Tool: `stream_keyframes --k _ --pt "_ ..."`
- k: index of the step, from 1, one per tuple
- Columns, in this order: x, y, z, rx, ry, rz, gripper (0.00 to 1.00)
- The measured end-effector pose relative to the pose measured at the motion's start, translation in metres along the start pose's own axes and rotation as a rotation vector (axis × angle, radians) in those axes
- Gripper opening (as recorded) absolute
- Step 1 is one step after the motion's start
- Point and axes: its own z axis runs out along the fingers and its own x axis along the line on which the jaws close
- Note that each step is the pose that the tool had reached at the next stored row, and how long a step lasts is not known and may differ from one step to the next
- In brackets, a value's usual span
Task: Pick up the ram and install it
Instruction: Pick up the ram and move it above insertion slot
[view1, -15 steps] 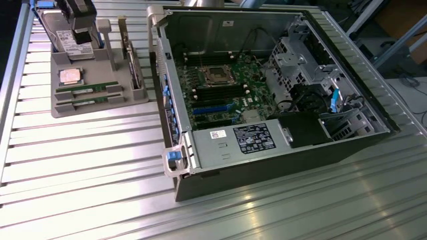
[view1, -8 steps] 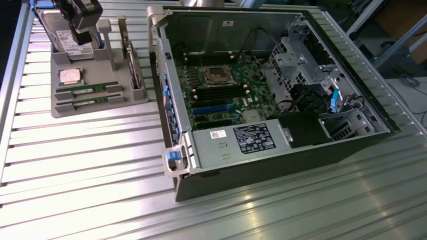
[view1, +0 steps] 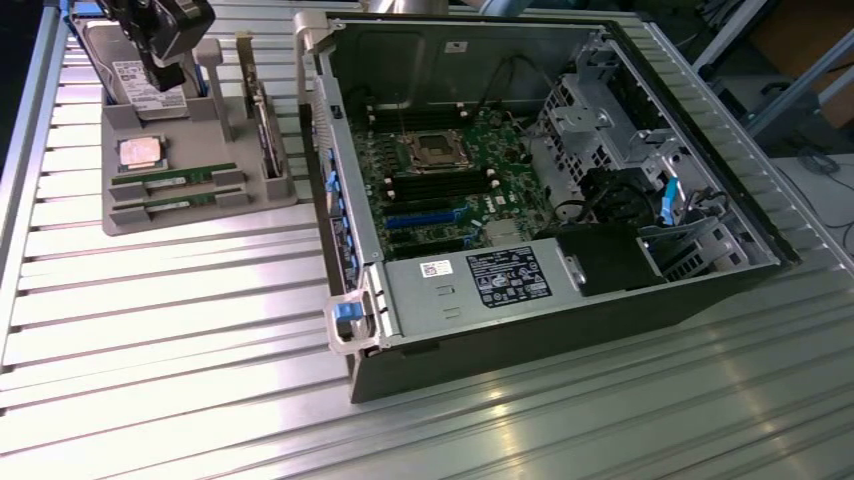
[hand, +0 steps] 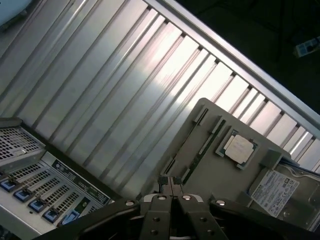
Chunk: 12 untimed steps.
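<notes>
Two green ram sticks (view1: 184, 180) (view1: 183, 202) lie side by side in the slots of a grey parts tray (view1: 200, 222), at the exterior view's left. In the wrist view one ram stick (hand: 196, 156) shows as a thin green strip in the tray (hand: 210, 175), just beyond my fingertips. My gripper (view1: 170, 80) (hand: 170, 182) hangs above the far end of the tray, over the hard drive, well short of the ram. Its fingers are shut together with nothing between them.
The tray also holds a square silver CPU (view1: 140, 152) (hand: 239, 149), a hard drive (view1: 128, 72) (hand: 274, 187) and an upright expansion card (view1: 267, 130). An open computer case (view1: 534, 330) with its motherboard (view1: 441, 190) lies at the exterior view's right on a ribbed metal table (view1: 174, 330).
</notes>
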Motion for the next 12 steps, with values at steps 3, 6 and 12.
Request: stream_keyframes --k 3,6,12 --pt "0.0 0.0 0.0 -0.001 0.0019 -0.04 0.11" --pt "0.0 0.0 0.0001 -0.0017 0.0035 -0.072 0.11" --pt "0.0 0.0 0.0001 -0.0034 0.0071 -0.151 0.11"
